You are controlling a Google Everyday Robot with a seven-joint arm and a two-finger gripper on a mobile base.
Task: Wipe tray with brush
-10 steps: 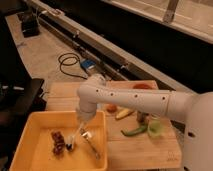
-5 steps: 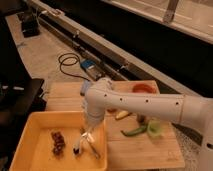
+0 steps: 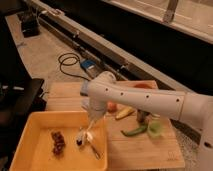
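The yellow-orange tray (image 3: pixel 31 131) lies at the lower left, on the wooden board. My gripper (image 3: pixel 91 130) hangs from the white arm and reaches down into the tray's right part. Just under it hangs the brush (image 3: pixel 81 138), a whitish stick with a small dark head, over the tray floor. The gripper has hold of it. A slim pale stick-like piece (image 3: pixel 95 150) lies beside the brush near the tray's right wall. A dark red clump (image 3: pixel 58 141) sits in the middle of the tray.
The wooden board (image 3: pixel 145 152) carries a green pepper-like piece (image 3: pixel 133 131), a green cup (image 3: pixel 156 129), a yellow piece (image 3: pixel 124 113), an orange ball (image 3: pixel 112 106) and a red bowl (image 3: pixel 142 86). A cable (image 3: pixel 70 62) lies on the floor behind. A dark seat (image 3: pixel 20 100) stands left.
The gripper has shifted slightly to the right inside the tray, the arm's elbow has moved right, and the brush head has moved a little with it.
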